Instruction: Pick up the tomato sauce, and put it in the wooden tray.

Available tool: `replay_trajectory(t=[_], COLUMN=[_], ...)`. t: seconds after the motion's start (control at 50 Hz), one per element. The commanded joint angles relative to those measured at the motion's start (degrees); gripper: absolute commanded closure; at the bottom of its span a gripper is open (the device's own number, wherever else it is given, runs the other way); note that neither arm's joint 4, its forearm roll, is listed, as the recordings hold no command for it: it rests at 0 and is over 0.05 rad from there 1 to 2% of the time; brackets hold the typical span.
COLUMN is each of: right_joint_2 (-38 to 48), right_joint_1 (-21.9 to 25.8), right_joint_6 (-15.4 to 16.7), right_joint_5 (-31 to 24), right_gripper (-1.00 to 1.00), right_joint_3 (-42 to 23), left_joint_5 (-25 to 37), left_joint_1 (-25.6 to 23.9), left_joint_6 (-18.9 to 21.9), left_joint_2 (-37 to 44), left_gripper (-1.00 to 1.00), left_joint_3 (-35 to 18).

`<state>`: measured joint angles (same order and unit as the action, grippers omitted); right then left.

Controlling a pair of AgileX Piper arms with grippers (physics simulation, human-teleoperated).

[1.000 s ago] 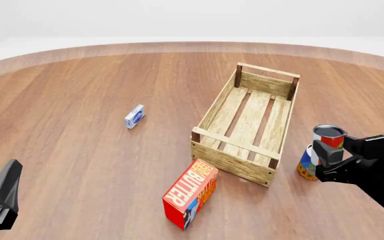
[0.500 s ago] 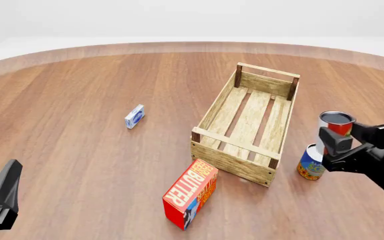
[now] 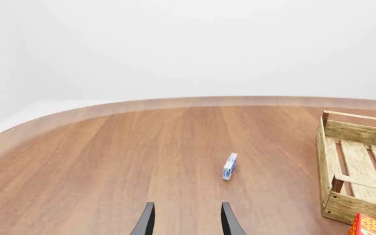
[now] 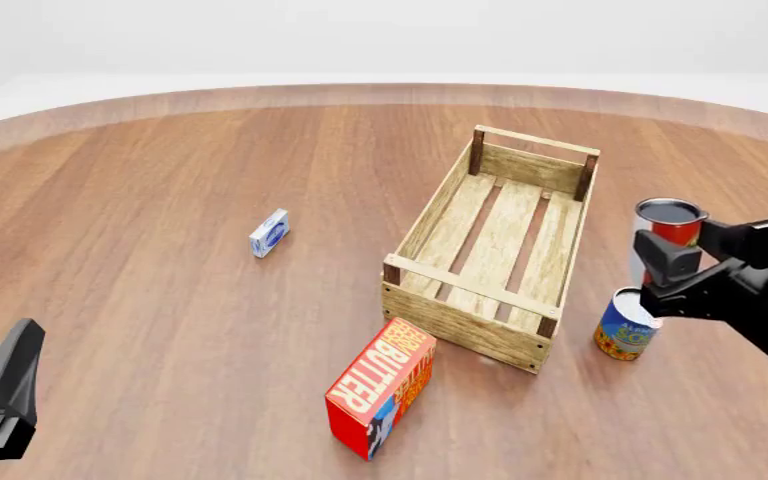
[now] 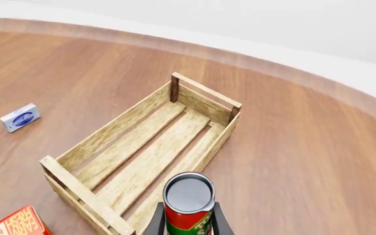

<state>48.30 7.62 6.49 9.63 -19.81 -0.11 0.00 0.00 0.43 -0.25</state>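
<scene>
Carrying the tomato sauce (image 4: 668,236), clamped upright in the right gripper (image 4: 660,272) above the table just right of the wooden tray (image 4: 498,245), calls for clearing the near rail before lowering onto the slats; left gripper (image 3: 185,221) parted, empty; legible writing: "BUTTER" on red box (image 4: 381,387).

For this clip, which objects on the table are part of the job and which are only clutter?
Part of the job:
- tomato sauce, held off the table by the right gripper
- wooden tray, nothing in it yet

Just lying about:
- blue-and-yellow can, standing right of the tray
- red butter box, just in front of the tray
- small blue-and-white box, left of the tray
</scene>
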Motion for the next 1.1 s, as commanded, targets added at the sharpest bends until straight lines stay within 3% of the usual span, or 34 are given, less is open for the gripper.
replay_trajectory(t=[0.02, 1.1], right_joint_2=[2.8, 18.9], right_joint_1=[0.6, 1.5], right_joint_6=[-1.2, -1.9], right_joint_5=[1.2, 9.4], right_gripper=[1.0, 1.0], right_joint_3=[-2.3, -10.4], left_joint_5=[0.0, 0.0], left_joint_1=[0.0, 0.0], left_joint_6=[0.0, 0.0], left_joint_2=[0.0, 0.0], left_gripper=[-1.0, -1.0], left_joint_3=[0.0, 0.0])
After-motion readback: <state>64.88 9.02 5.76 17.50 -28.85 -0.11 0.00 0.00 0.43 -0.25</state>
